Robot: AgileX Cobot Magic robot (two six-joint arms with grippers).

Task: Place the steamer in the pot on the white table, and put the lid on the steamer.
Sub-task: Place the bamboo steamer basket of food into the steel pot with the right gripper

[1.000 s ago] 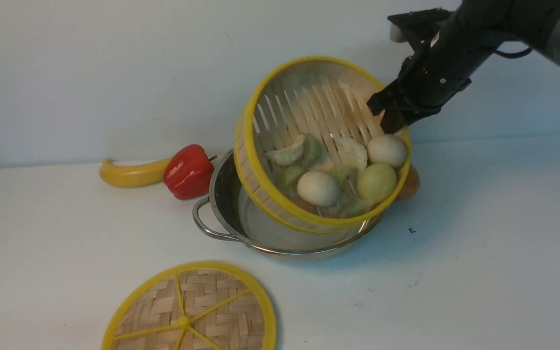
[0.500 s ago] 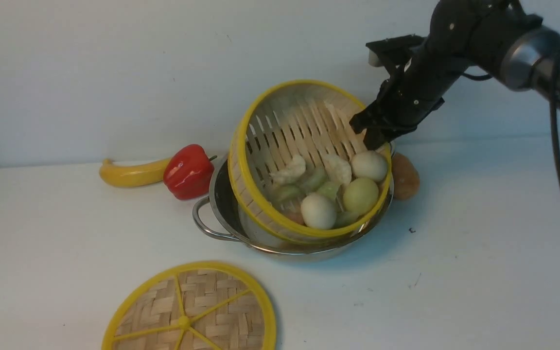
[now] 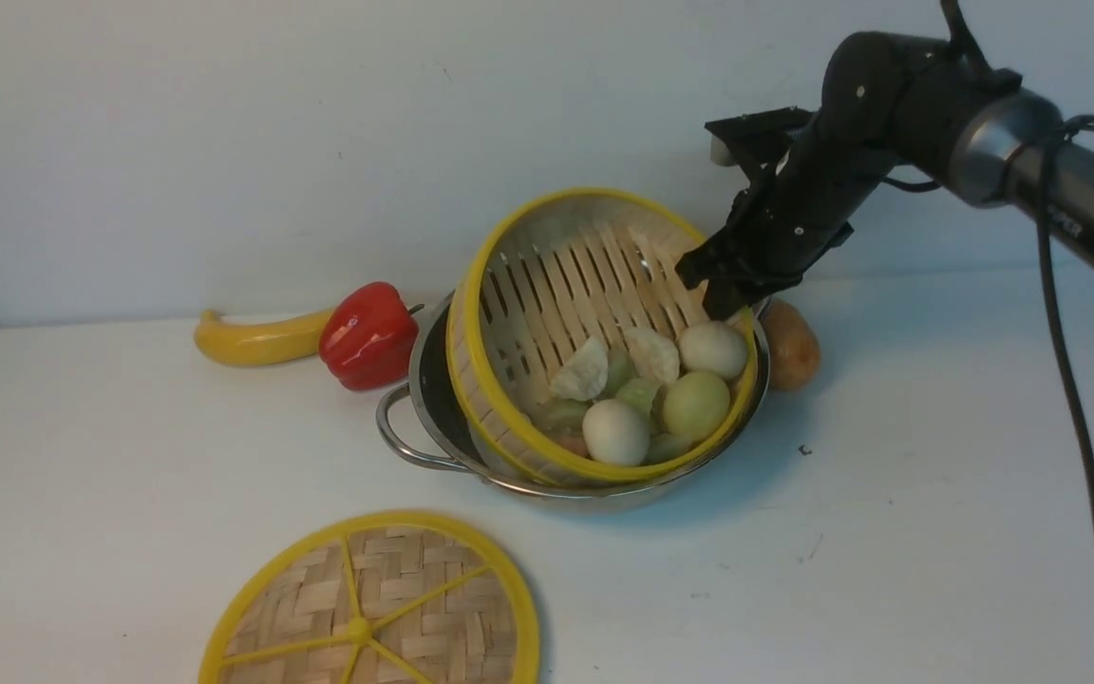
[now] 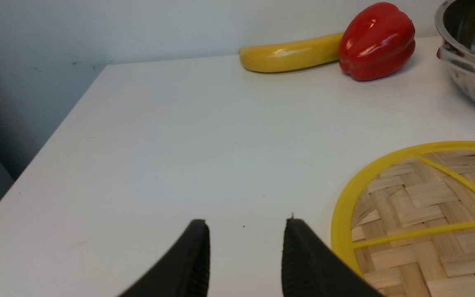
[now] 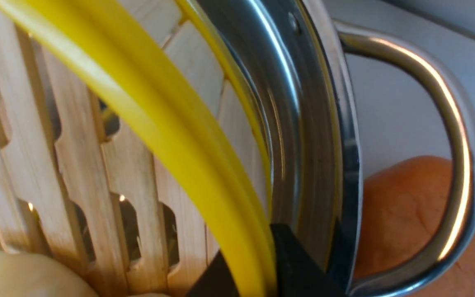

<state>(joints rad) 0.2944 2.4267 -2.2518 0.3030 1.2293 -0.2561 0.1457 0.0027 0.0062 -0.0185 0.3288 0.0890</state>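
Note:
The steamer (image 3: 547, 285), a yellow-rimmed bamboo basket holding several dumplings and buns, sits tilted inside the steel pot (image 3: 424, 380) on the white table (image 3: 936, 494), its far edge raised. My right gripper (image 3: 723, 304) is shut on the steamer's right rim (image 5: 204, 165), just inside the pot's rim (image 5: 316, 136). The lid (image 3: 371, 608), a flat woven disc with yellow spokes, lies on the table near the front. My left gripper (image 4: 245, 231) is open and empty, low over the table beside the lid's edge (image 4: 344, 206).
A red bell pepper (image 3: 368, 334) and a yellow banana-like fruit (image 3: 257, 342) lie left of the pot. A brown potato (image 3: 791, 344) lies by the pot's right handle (image 5: 456, 165). A wall stands behind the table.
My right gripper has lowered the steamer, moving it down into the pot. Its tilt has lessened. The lid and the left gripper have not moved.

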